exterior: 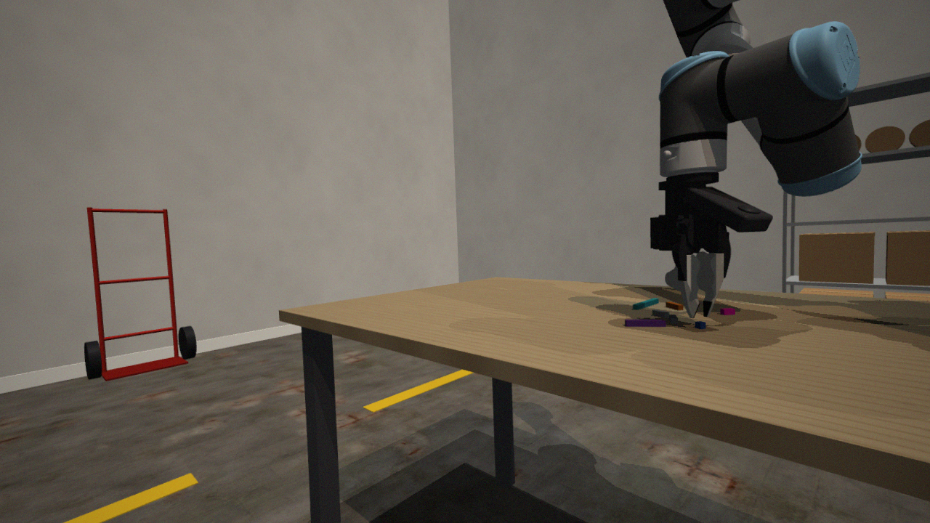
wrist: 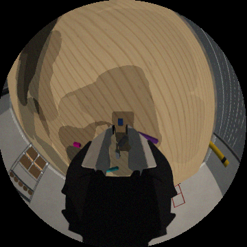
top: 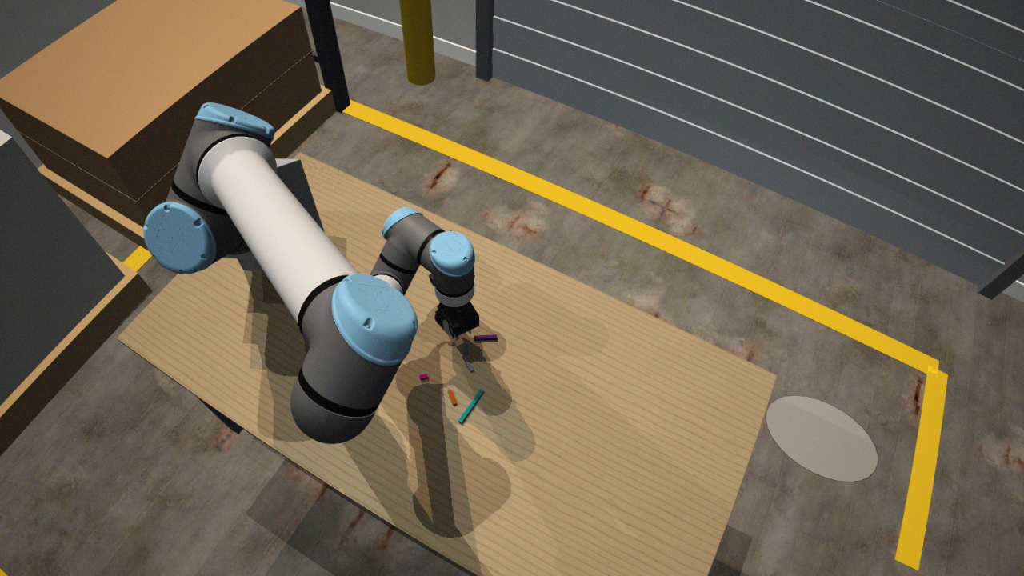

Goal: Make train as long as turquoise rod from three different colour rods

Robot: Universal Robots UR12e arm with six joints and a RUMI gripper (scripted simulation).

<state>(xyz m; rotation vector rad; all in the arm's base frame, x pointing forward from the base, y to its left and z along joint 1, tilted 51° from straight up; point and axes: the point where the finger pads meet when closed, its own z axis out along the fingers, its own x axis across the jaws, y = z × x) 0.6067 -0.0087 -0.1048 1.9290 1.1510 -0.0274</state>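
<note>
My gripper (top: 458, 339) (exterior: 700, 316) (wrist: 120, 125) is slightly open and empty, low over the table beside the blue rod (exterior: 700, 325) (wrist: 120, 122), which is hidden in the top view. The purple rod (top: 486, 337) (exterior: 644, 322) (wrist: 148, 137) lies to one side. The magenta rod (top: 423, 376) (exterior: 727, 311) (wrist: 77, 145) lies on the other. A grey rod (top: 470, 366) (exterior: 662, 313) (wrist: 117, 154) lies beyond the fingers; a darker shape close to it is unclear. The orange rod (top: 452, 398) (exterior: 674, 305) lies near the turquoise rod (top: 470, 406) (exterior: 645, 303) (wrist: 112, 169). No rods visibly form a train.
The wooden table (top: 615, 430) (exterior: 455, 325) carries the rods. The arm's elbow (top: 336, 401) hangs over its near side in the top view. Arm shadows fall across the rods. A red hand truck (exterior: 133, 280) stands away from the table.
</note>
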